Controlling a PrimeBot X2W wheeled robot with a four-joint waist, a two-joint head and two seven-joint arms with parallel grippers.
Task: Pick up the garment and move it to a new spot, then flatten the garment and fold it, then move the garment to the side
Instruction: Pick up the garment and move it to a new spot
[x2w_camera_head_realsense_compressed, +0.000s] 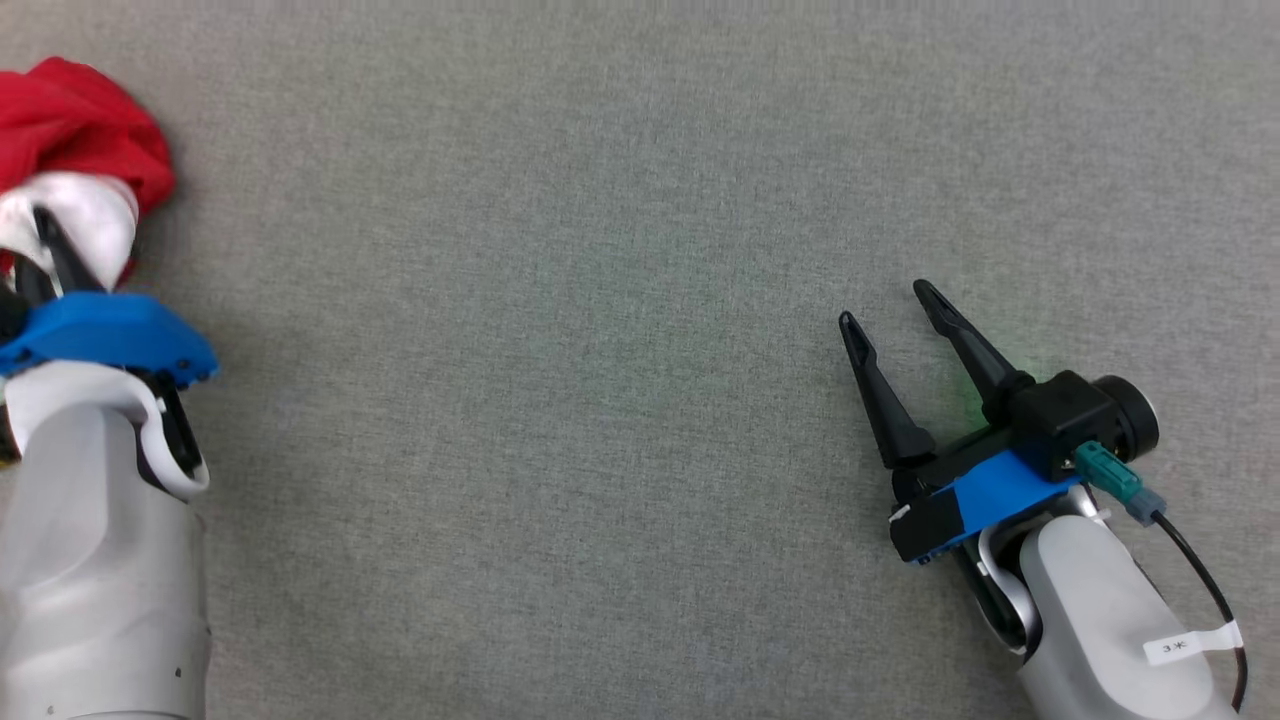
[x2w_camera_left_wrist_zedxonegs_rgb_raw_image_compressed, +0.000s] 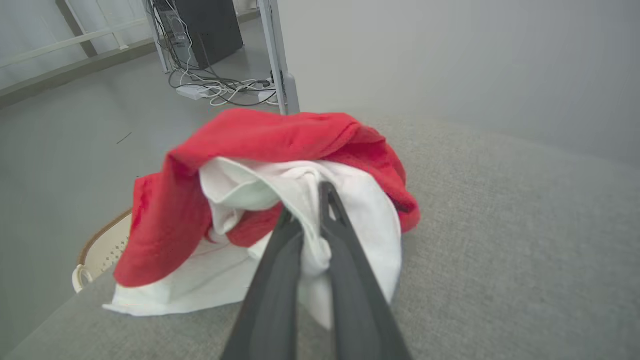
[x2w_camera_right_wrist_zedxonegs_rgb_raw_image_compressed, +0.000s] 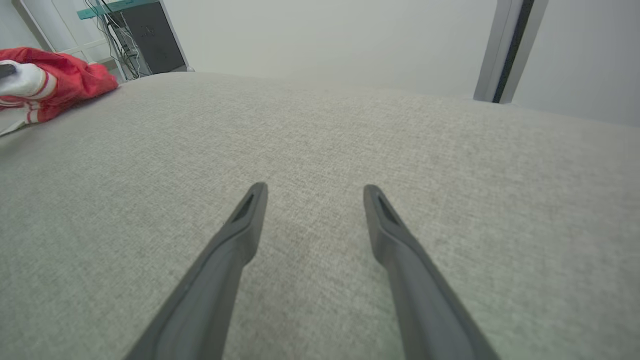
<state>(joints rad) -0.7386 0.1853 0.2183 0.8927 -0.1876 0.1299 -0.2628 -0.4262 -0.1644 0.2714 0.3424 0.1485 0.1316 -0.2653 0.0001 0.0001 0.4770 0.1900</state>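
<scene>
My left gripper (x2w_camera_left_wrist_zedxonegs_rgb_raw_image_compressed: 306, 202) has its two dark fingers drawn nearly together, pinching a fold of white cloth from the garment (x2w_camera_left_wrist_zedxonegs_rgb_raw_image_compressed: 260, 135). The garment is a crumpled heap of red and white fabric. Red drapes over its top and left side, and white bunches around the fingers. It sits at the far left edge of the grey, cloth-covered tabletop (x2w_camera_head_realsense_compressed: 560, 300), in the upper left corner of my head view. In the left wrist view, floor shows beyond the tabletop's edge. I cannot tell whether the heap is lifted or resting on the surface.

My right gripper (x2w_camera_head_realsense_compressed: 886, 304) is well apart from the garment, at the lower right of the head view. Its fingers are spread wide with nothing between them, low over bare tabletop. I cannot tell whether they touch it.
</scene>
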